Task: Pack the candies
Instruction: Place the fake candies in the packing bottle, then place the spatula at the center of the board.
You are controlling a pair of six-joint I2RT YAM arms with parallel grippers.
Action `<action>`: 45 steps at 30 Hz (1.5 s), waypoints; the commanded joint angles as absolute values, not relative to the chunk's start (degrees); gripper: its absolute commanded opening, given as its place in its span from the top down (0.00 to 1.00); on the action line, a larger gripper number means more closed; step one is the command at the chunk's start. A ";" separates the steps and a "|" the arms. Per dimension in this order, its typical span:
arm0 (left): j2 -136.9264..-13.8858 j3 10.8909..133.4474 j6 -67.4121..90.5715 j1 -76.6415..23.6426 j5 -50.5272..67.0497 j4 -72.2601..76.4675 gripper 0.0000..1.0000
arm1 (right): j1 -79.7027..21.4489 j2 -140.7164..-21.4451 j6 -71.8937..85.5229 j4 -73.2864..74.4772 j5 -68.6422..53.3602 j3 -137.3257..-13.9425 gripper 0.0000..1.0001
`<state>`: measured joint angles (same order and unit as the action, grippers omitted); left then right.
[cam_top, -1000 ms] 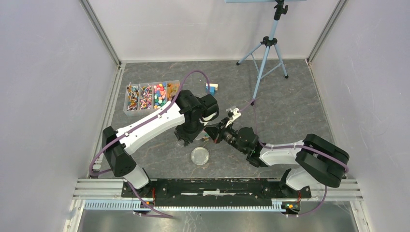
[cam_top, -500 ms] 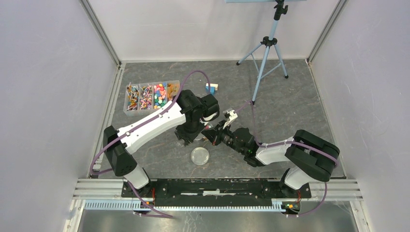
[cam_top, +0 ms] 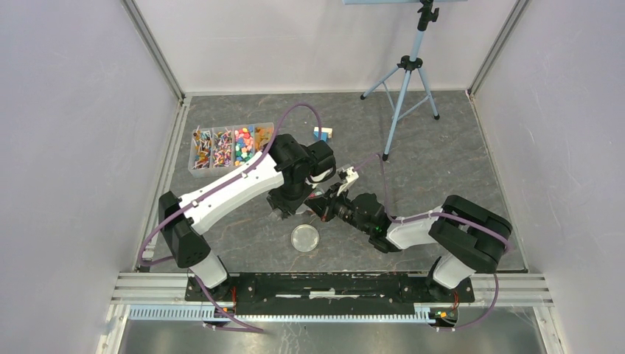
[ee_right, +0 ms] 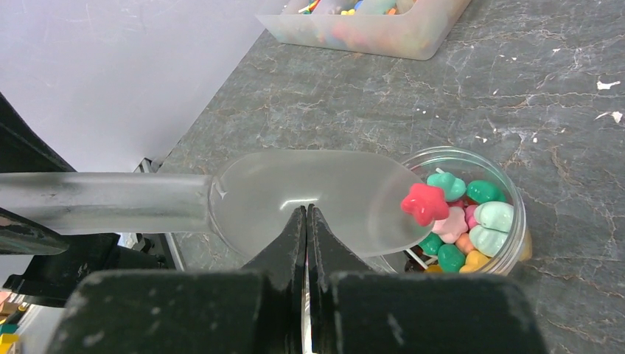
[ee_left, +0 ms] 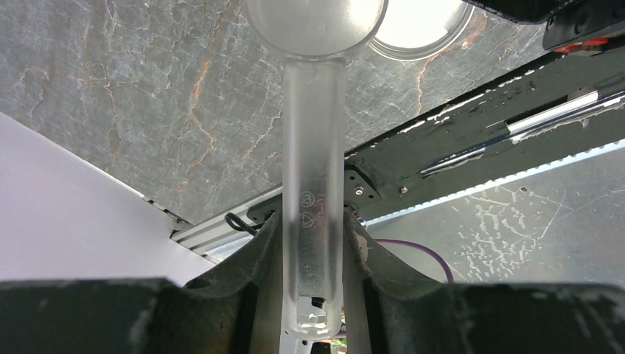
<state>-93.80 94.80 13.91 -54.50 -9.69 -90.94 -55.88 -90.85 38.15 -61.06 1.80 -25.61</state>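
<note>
Observed: the left jaws pinch the handle of a clear spoon [ee_left: 313, 147]. The right jaws are pressed together and empty, tips at the spoon's bowl. Just ahead and right of them, a clear jar [ee_right: 451, 152] on the tabletop [ee_right: 560, 110] holds the candies [ee_right: 486, 217]. One red star candy [ee_right: 424, 203] lies at the bowl's tip.

My end effector [ee_right: 306, 212] occupies the lower centre. Its two black fingers [ee_right: 286, 254] are pressed together with no gap and hold nothing. Just beyond the tips lies a translucent spoon [ee_right: 309, 188], with its handle running to the left edge and its bowl pointing right. The bowl's tip overlaps the left rim of a small clear jar [ee_right: 461, 152] standing on the dark veined counter [ee_right: 575, 125]. One red star-shaped candy [ee_right: 423, 203] sits at the bowl's tip. The jar contains candies [ee_right: 490, 217] in green, pink, orange and yellow. A translucent tray [ee_right: 398, 35] holding further sweets stands at the top edge. A white wall [ee_right: 110, 74] fills the upper left.
</note>
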 commanded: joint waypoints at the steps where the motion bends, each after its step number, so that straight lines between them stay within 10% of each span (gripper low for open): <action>1: -93.00 98.16 17.67 -54.76 -12.19 -94.18 0.98 | -56.51 -91.58 38.81 -62.14 0.24 -26.92 1.00; 15: -88.68 96.17 19.21 -54.76 -15.59 -94.35 0.98 | -53.40 -81.93 36.55 -58.32 0.21 -25.91 0.98; 19: -86.40 94.53 21.27 -54.68 -20.11 -93.92 0.98 | -49.14 -73.40 37.04 -55.40 -2.12 -23.76 0.88; 34: -78.77 86.39 26.43 -47.98 -34.25 -64.92 0.98 | -46.32 -35.77 23.24 -27.97 10.92 -18.80 0.04; 45: -90.07 80.99 27.69 -42.29 -34.85 -38.58 0.98 | -46.31 -18.56 18.59 -8.67 15.26 -21.11 0.02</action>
<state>-85.54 80.47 23.92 -44.84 -34.15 -52.07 -46.44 -21.28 21.06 -16.84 12.60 -18.33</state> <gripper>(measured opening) 0.364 0.979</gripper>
